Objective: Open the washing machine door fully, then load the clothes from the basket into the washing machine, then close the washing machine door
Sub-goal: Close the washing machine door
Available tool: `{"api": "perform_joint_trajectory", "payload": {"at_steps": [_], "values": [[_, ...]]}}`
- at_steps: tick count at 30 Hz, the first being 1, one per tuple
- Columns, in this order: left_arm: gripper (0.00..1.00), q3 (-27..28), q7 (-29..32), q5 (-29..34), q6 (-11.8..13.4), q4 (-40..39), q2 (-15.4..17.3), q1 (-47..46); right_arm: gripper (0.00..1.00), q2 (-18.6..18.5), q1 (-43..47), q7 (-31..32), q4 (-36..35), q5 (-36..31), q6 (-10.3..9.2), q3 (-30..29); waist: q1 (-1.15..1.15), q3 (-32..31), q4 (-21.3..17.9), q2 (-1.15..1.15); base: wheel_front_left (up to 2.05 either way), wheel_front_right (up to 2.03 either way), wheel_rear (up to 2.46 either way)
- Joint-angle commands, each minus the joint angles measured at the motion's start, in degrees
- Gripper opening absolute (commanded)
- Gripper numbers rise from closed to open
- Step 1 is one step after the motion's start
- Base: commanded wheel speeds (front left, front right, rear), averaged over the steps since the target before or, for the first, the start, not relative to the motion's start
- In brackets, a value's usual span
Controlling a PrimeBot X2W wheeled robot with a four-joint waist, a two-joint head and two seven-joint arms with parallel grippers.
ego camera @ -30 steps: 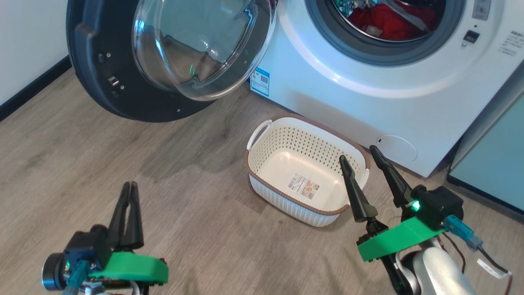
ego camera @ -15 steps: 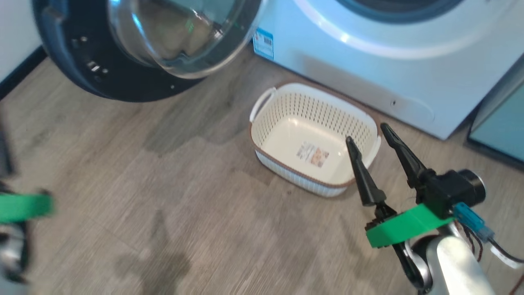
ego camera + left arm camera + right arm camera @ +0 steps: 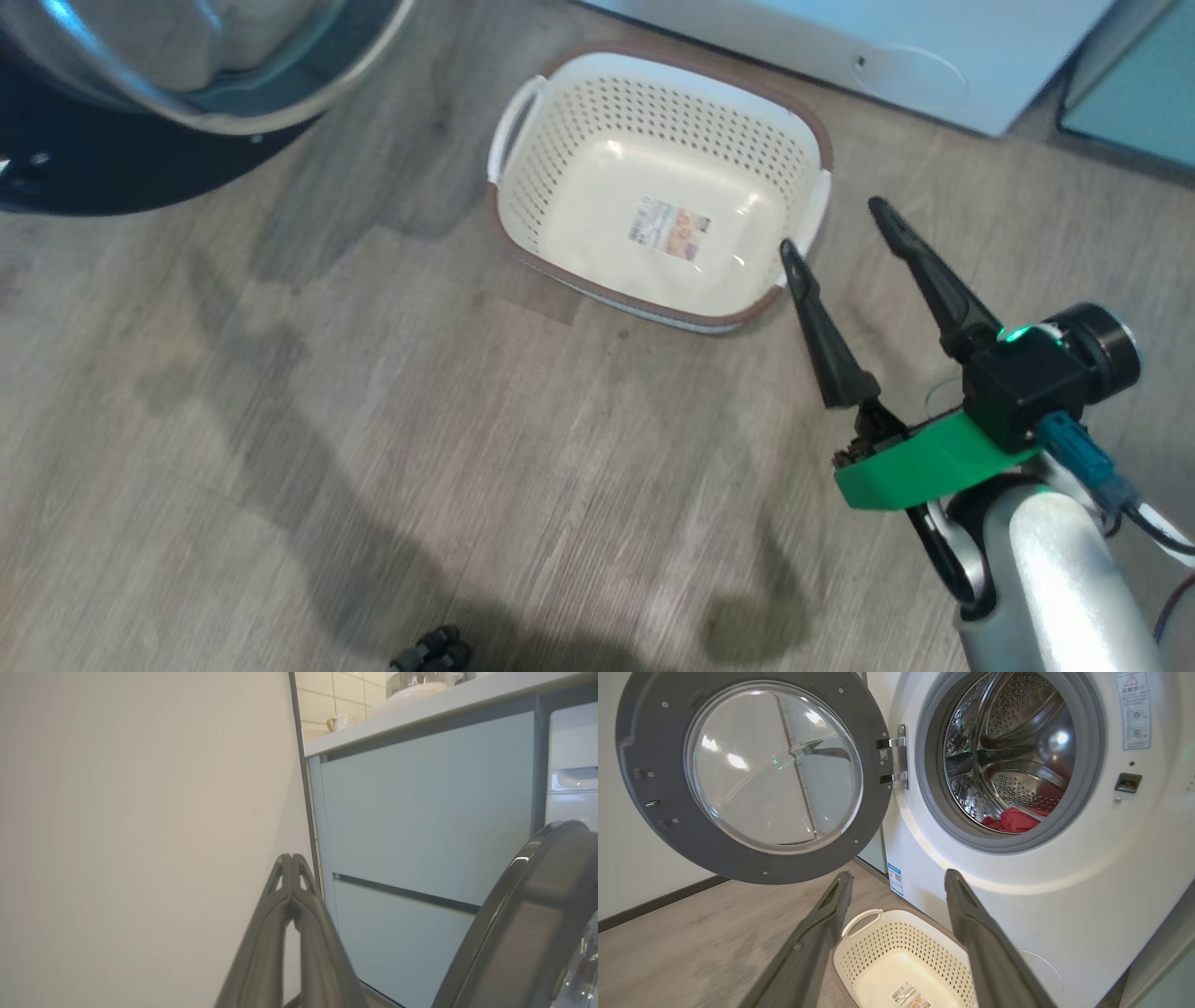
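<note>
Over the preceding second the head camera had pitched downward, so the basket (image 3: pixel 653 103) and the washing machine door (image 3: pixel 93 177) sat higher in the head view. This was camera motion, not displacement of either item. In the same interval the left end effector (image 3: pixel 292 858) had brought its fingers fully together from a slightly parted stance and had left its low rest position. Its wrist view now faced a pale wall (image 3: pixel 140 812) and a teal cabinet (image 3: pixel 420 812), with the door's black rim near on the right, not touching. The right end effector (image 3: pixel 829 224) had its fingers spread wide on nothing and hovered above the floor (image 3: pixel 373 420) just beside the basket's right-hand end. The basket was empty, with its floor label exposed. The clothes (image 3: pixel 1017 819) lay low in the drum (image 3: pixel 1008 732) of the washing machine (image 3: pixel 1017 896). The door stood swung wide on its hinge, left of the opening. Loading therefore appeared complete, and door closure appeared to be the one step outstanding. The closed left end effector seemed placed to push the door shut, while the door was well apart from the right end effector.
</note>
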Motion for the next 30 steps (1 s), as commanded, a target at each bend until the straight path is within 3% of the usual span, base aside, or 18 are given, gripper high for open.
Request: {"api": "perform_joint_trajectory", "payload": {"at_steps": [1, 6, 14, 22, 30], "values": [[0.0, 1.0, 0.6, 0.0, -0.2, -0.3, 4.5, -0.4, 1.0, 0.4, -1.5, 0.2, -2.4, -0.4, 0.0, 1.7, -0.01, 1.6, -1.7, 0.0, 0.0, 0.0, 0.0], [0.0, 1.4, 4.9, -4.6, -1.0, 14.0, 5.5, -9.0, 1.0, 0.4, -2.1, -0.1, -2.1, -0.4, 0.0, 2.3, -0.01, 2.5, -3.2, 0.0, 0.0, 0.0, 0.0], [0.0, 9.8, 16.7, -17.6, -0.1, 32.3, 3.9, -18.6, 1.0, 0.4, -2.9, -0.8, -2.0, 1.0, 0.0, 2.9, -0.01, 2.5, -5.1, 0.0, 0.0, 0.0, 0.0], [0.0, 15.5, 23.7, -25.2, 0.7, 40.1, 3.3, -23.4, 1.0, 0.4, -2.8, -1.4, -1.2, 1.1, 0.0, 2.7, -0.01, 2.2, -5.9, 0.0, 0.0, 0.0, 0.0], [0.0, 14.6, 30.3, -26.1, 0.4, 42.5, 2.6, -24.5, 1.0, 0.4, -2.9, -1.8, -0.9, 1.3, 0.0, 2.5, -0.01, 1.8, -6.0, 0.0, 0.0, 0.0, 0.0]]}}
